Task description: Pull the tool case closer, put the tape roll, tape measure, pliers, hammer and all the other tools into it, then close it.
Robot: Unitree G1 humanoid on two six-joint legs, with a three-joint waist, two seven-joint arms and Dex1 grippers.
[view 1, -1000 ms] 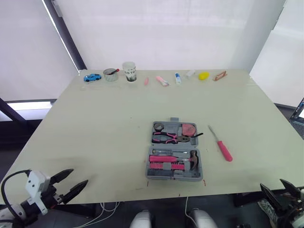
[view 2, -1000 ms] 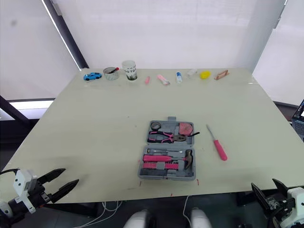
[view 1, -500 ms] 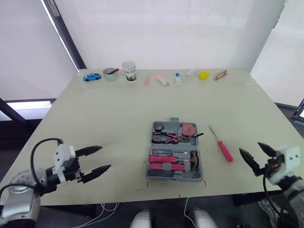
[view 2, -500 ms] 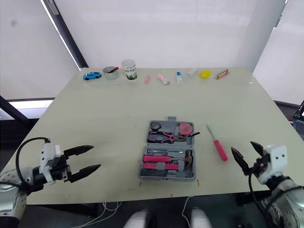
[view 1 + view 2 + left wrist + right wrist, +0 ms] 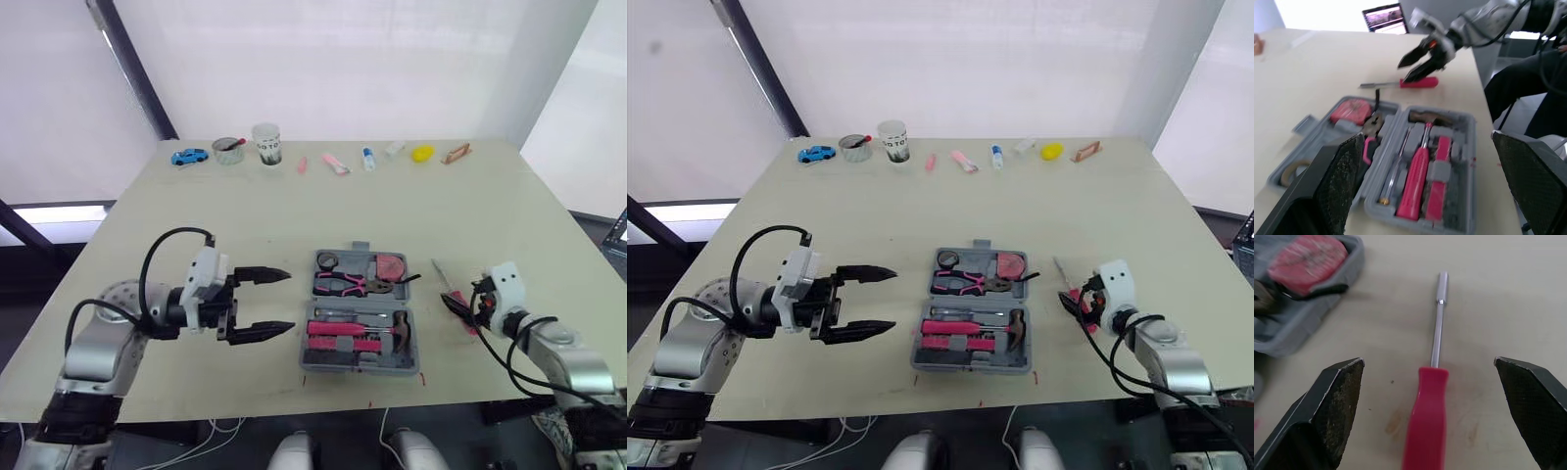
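**Wide jaws straddling the loose screwdriver, wide jaws facing the case**

The right jaws are standing wide open, low over the counter (image 5: 245,215). Their 2 black fingers (image 5: 1334,411) are flanking the red handle of the loose screwdriver (image 5: 1426,423) and are not touching it. The screwdriver's steel shaft is pointing away from the wrist, toward 12 o'clock on the counter. This screwdriver is lying just beside the tool case (image 5: 359,362), at its 3 o'clock, apart from its wall.

The left jaws are also gaping wide and holding nothing. Their fingers (image 5: 257,275) are aiming at the case from its 9 o'clock, and the tips are stopping just short of its grey wall.

The tool case is lying open and flat in the near middle of the counter, with its 2 halves one behind the other. In the far half, the tape roll (image 5: 327,260) is sitting at 10 o'clock and the red tape measure (image 5: 389,265) at 2 o'clock. The pink-handled pliers (image 5: 343,284) are lying across below them. In the near half, the hammer (image 5: 397,331) is resting at 3 o'clock, with a slim steel tool and a pink bit strip lying beside it.

Along the counter's far edge, at 12 o'clock and well apart from the case, a row of small things is standing. It is including a blue toy car (image 5: 191,157), a white cup (image 5: 266,146) and a yellow object (image 5: 420,154).
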